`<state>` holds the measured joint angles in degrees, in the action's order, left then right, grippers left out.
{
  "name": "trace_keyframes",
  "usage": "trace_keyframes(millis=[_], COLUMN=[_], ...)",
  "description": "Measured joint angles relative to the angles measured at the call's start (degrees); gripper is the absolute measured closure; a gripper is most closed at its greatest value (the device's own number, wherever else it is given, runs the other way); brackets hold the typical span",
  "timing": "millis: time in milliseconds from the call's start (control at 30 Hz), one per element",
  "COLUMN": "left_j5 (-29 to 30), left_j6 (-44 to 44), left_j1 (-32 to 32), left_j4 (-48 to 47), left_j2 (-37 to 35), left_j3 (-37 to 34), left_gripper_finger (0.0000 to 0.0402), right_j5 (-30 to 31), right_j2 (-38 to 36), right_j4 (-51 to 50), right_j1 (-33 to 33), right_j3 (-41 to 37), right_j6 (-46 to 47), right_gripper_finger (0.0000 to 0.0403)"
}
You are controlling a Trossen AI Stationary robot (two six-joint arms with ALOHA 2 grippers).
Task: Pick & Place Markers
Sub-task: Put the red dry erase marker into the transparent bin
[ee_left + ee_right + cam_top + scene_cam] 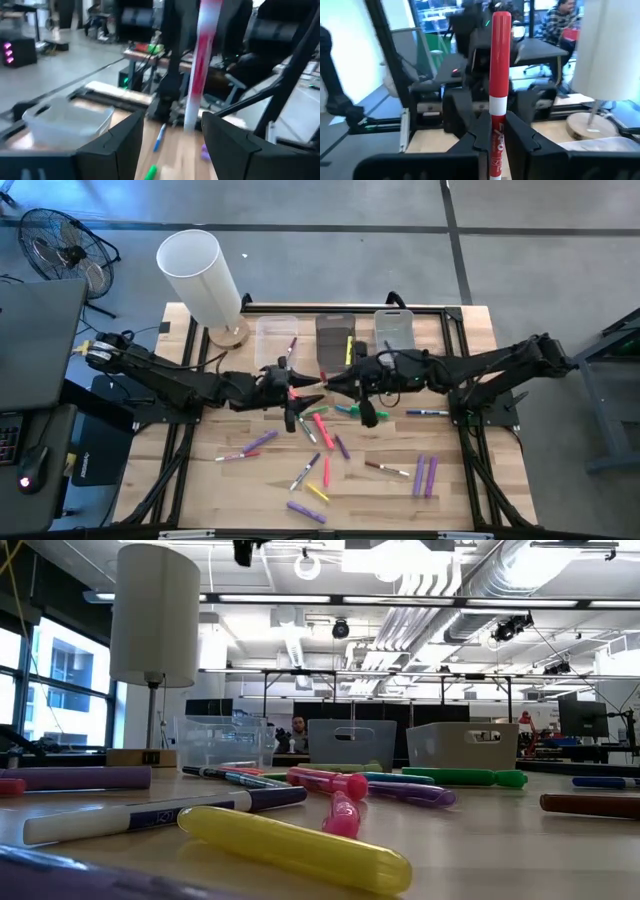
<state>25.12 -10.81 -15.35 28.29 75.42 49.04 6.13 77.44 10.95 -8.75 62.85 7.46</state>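
Above the counter (400,500), a red marker (500,75) is clamped in the right tool (496,135), the left tool (172,135) is spread apart, and most markers (330,450) are left unsorted.

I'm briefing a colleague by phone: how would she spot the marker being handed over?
Find the two arms meeting mid-table in front of the clear bins. The right gripper pinches a red-and-white marker there, facing the open left gripper. It alone is off the table.
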Motion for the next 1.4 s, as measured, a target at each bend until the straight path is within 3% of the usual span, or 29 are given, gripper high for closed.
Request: trace_keyframes(millis=[400, 533, 733, 833, 1033, 1167, 1267, 1400], left_j5=[-0.29, 0.81, 0.58, 0.16, 2.77, 5.29, 7.44, 11.22], left_j6=[-0.05, -0.35, 0.09, -0.8, -6.55, -9.38, -14.29, -27.83], left_j1=[-0.02, -0.02, -0.02, 0.0, 0.0, 0.0, 0.0, 0.42], left_j4=[-3.28, -3.73, -4.5, -4.48, -4.47, -5.45, -7.59, -14.26], left_j2=[3.23, 3.23, 3.25, 3.25, 3.27, 3.27, 3.27, 3.27], left_j3=[3.69, 3.69, 3.69, 3.69, 3.67, 3.67, 3.67, 3.67], left_gripper_finger=[0.0213, 0.0262, 0.0367, 0.0375, 0.0353, 0.0365, 0.0372, 0.037], right_j5=[0.65, 0.53, 0.83, 0.86, 4.04, 3.87, 3.96, 4.0], right_j2=[3.57, 3.55, 3.55, 3.55, 3.54, 1.02, -2.63, -7.52], right_j4=[2.98, 2.96, 2.98, 2.62, 1.34, -3.28, -11.19, -25.87], right_j1=[-0.04, 0.09, 0.17, 0.13, 0.31, 1.68, 3.31, 5.99], right_j3=[0.0, 0.0, 0.0, 0.0, 0.09, 0.09, 0.09, 0.09], right_j6=[-1.05, -1.05, -1.46, -1.46, -1.65, -3.85, -3.09, -0.93], right_gripper_finger=[0.038, 0.0378, 0.0379, 0.0377, 0.0332, 0.0291, 0.0262, 0.0231])
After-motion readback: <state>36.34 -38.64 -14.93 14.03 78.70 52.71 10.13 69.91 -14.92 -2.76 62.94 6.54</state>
